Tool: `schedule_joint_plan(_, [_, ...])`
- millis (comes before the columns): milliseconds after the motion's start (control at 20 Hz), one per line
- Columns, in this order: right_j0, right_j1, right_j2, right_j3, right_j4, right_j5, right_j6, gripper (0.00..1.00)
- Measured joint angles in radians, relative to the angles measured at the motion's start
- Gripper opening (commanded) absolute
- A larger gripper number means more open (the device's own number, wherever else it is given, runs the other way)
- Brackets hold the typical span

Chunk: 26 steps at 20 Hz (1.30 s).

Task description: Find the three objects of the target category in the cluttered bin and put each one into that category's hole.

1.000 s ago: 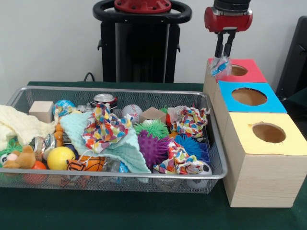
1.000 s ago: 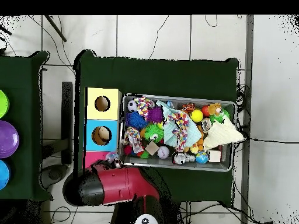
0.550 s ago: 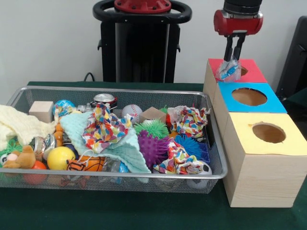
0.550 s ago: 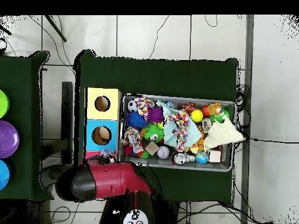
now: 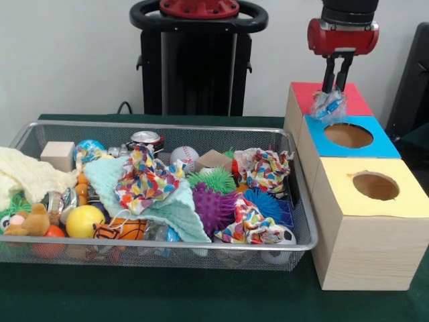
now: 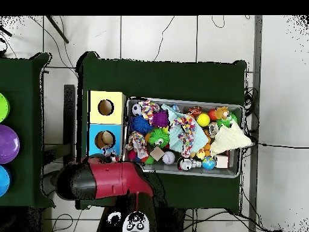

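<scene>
1. Three wooden boxes stand in a row at the right of the front view, each with one round hole: the red-topped box (image 5: 352, 99) farthest up, the blue-topped box (image 5: 379, 138) in the middle, the yellow-topped box (image 5: 409, 194) lowest.
2. One gripper (image 5: 335, 86) hangs at the upper right of the front view, its two dark fingers clenched on a crumpled clear wrapper (image 5: 328, 105) with blue print. The wrapper sits over the seam between the red and blue tops, just up-left of the blue hole.
3. One wire-mesh bin (image 5: 295, 245) fills the left and centre. In it I count three patterned cloth wads, three spiky balls (purple, green, blue), one yellow ball, one baseball, two wooden cubes and one mint cloth; more lies underneath.
4. Open green tablecloth (image 5: 167, 295) runs along the bottom edge; the bin's right rim lies just beside the boxes.
5. Only the overhead view shows the red arm (image 6: 111, 181) at lower left covering the red-topped box, and three coloured discs on a second table at the left edge. Only the front view shows the grasp plainly.
</scene>
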Motion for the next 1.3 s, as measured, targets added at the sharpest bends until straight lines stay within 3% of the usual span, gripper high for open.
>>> schedule_joint_plan(1300, [0.031,0.064,-0.042,-0.149,0.068,0.027,0.000,0.00])
